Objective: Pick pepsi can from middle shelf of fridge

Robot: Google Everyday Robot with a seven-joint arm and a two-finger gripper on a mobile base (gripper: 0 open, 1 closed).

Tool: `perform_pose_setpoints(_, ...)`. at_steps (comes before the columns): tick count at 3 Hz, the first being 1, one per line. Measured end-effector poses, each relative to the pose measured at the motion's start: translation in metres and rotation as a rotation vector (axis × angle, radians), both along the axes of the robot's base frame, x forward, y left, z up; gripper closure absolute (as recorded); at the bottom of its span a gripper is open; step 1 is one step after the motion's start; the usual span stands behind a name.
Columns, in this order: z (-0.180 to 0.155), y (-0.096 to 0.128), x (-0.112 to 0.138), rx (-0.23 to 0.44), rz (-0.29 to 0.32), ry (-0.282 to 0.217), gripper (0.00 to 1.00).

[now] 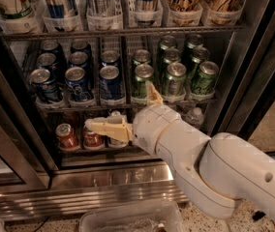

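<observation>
The fridge (253, 76) stands open in front of me. Its middle shelf (79, 105) holds lanes of dark-blue pepsi cans on the left, with front cans at the far left (43, 83), beside it (77, 81) and in the third lane (109, 81). Green cans (174, 79) fill the right lanes. My gripper (119, 104) is open at the front edge of the middle shelf, below and just right of the third-lane pepsi can. One finger (103, 127) points left in front of the lower shelf. The other finger (152, 93) points up in front of a green can. It holds nothing.
Small red cans (67, 137) stand on the lower shelf, behind the left-pointing finger. The top rack (128, 32) carries tall cans in tub holders. A clear bottle (193, 116) sits lower right. The ribbed steel base panel (79, 187) and a plastic tub (128, 219) lie below.
</observation>
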State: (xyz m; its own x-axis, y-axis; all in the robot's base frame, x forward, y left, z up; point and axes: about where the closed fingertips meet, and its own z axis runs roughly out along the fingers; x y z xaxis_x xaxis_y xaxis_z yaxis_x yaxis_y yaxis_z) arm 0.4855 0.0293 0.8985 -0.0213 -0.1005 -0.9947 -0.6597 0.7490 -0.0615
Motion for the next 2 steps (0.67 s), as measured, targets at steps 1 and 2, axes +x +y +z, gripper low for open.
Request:
perform_pose_setpoints(1,-0.008,0.019,-0.009,-0.024,-0.006,-0.065,0.00)
perform_pose_setpoints(2,-0.022,0.051,-0.014,0.003,0.009,-0.101,0.00)
